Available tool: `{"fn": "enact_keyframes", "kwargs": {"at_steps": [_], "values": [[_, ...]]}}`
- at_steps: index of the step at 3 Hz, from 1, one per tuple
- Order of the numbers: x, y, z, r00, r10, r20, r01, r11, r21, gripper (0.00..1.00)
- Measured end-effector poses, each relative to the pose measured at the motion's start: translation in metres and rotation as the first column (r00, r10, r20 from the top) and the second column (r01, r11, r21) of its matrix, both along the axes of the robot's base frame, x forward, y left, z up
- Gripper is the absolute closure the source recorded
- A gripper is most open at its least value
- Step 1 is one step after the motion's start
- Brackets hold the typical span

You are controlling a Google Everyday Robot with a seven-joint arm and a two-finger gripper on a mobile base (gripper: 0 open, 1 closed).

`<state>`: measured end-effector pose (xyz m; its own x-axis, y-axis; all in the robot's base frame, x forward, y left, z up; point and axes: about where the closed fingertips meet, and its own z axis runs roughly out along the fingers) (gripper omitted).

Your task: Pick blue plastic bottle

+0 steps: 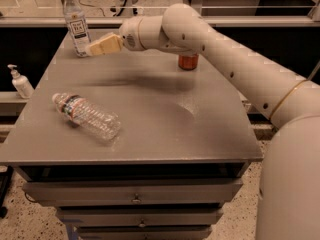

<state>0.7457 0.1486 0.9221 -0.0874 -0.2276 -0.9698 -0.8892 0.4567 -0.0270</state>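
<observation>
The blue plastic bottle [75, 25] stands upright at the far left corner of the grey table [150, 119]. It is tall and clear with a white cap and a white label with dark print. My gripper [98, 46], with cream-coloured fingers, is above the table just to the right of the bottle, at the height of its lower half, pointing left at it. It holds nothing.
A ribbed clear bottle [86, 115] with a dark label band lies on its side at the left front of the table. A small orange-red can [188, 61] stands behind my arm. A white pump bottle [20, 82] stands on a ledge left of the table. Drawers are below the tabletop.
</observation>
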Motion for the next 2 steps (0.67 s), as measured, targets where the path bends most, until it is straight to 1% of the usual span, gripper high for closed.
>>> {"fn": "enact_keyframes", "kwargs": {"at_steps": [1,2], "values": [[0.026,0.033,-0.005,0.9998,0.003,0.022,-0.003,1.0,0.025,0.0],[0.047,0.062,-0.009,0.9994,0.0,0.035,-0.002,0.999,0.036,0.0]]}}
